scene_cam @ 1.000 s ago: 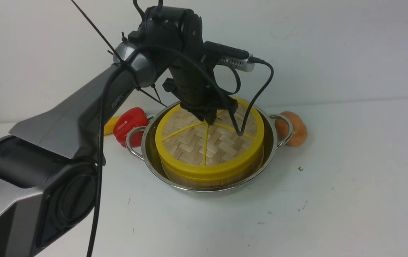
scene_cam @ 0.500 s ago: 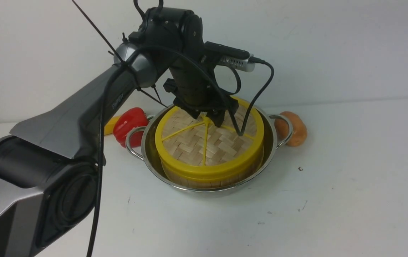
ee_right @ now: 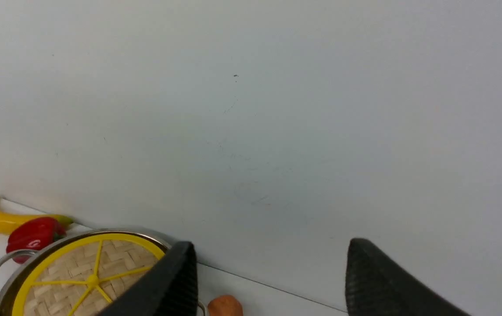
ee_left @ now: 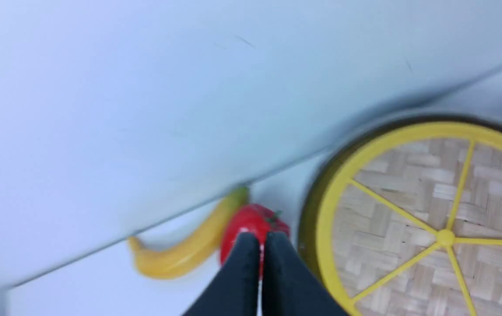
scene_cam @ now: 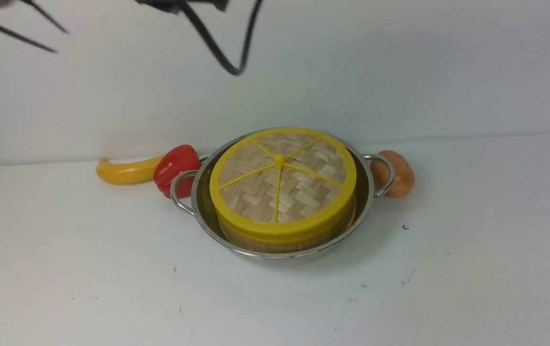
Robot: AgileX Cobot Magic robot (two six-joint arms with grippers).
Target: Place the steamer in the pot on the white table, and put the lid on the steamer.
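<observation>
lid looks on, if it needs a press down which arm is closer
Left, probably. In its wrist view the lid fills much of the frame, with the shut jaws near its rim. In the right wrist view it looks smaller and farther, jaws open.

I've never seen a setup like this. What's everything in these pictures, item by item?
flat woven-bamboo lid with yellow rim and spokes: one, yellow and tan, on the steamer
round bamboo steamer: one, pale wood, inside the pot
shiny steel pot with two loop handles: one, silver, on the table near the wall
banana: one, yellow, left of the pot
bell pepper: one, red, between banana and pot
rounded lump: one, orange-brown, by the pot's right handle
white table: one, under everything
cable: one loop, black, hanging above
left gripper: one, black, shut, empty
right gripper: one, black, open, empty
</observation>
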